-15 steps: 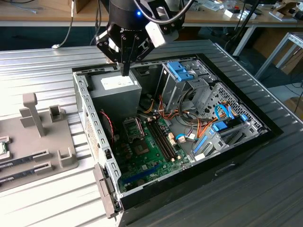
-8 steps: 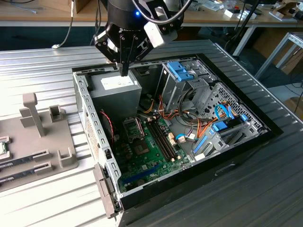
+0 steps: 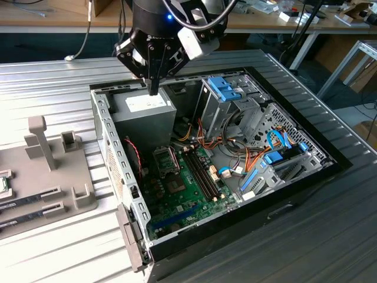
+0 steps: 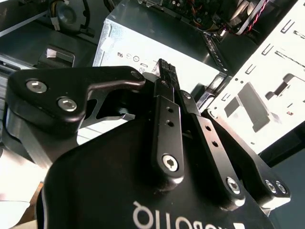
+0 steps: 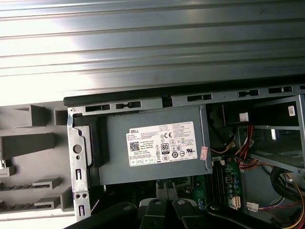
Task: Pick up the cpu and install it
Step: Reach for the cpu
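**Item: gripper** (image 3: 154, 88). Fingers are seen pressed together, pointing straight down, with nothing visibly pinched between them; the same closed tips are shown in the second wrist view (image 4: 167, 71). It is held just above the grey power-supply box (image 3: 144, 109), at the far corner of the open computer case (image 3: 103, 118).

**Below and beside:** in the first wrist view the labelled top of the power-supply box (image 5: 157, 143) lies directly under the fingers. The green motherboard (image 3: 188, 188) lies nearer the camera in the exterior view, and on it the cpu socket (image 3: 165, 158) appears unfilled.

**Item: cpu** (image 3: 3, 184). It is placed at the exterior view's left edge, on the grey fixture tray (image 3: 53, 177), well apart from the gripper and outside the case. It is partly cut off by the frame. Two memory sticks (image 3: 26, 200) are lodged just beside it on the same tray.

**Attitude of cpu:** it lies flat with the silvery top upward. Being square, it has no long axis to note, and which way its corner mark is turned cannot be told.

**Step in hand (judged):** the pick-up has not been made and nothing is installed.

**Requirement (judged):** the arm must be carried across the ribbed table (image 3: 47, 82) to the tray, the fingers parted, and the thin chip taken by its edges without tilting.
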`<state>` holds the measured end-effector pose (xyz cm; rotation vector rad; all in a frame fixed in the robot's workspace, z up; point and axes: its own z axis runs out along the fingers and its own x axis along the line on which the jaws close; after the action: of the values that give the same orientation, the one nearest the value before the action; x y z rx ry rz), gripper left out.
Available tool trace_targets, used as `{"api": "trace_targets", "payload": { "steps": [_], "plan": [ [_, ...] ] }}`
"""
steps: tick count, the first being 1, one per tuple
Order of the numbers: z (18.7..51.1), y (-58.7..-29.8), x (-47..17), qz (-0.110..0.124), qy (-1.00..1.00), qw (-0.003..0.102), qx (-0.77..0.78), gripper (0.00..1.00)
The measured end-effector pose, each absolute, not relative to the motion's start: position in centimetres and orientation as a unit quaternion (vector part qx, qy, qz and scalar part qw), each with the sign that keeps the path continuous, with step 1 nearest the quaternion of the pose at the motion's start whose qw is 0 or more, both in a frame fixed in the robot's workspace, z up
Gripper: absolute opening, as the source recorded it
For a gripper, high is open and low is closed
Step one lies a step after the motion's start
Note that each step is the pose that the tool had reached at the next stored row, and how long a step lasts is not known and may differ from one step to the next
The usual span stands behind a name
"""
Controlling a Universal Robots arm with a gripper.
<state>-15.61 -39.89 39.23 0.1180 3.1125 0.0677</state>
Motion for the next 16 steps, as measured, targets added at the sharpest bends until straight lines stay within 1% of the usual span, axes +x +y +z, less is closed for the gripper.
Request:
{"api": "trace_targets", "payload": {
  "steps": [16],
  "plan": [
    [39.19, -39.89, -16.06, 0.022, 0.999, 0.013, 0.038, 0.11]
  ]
}}
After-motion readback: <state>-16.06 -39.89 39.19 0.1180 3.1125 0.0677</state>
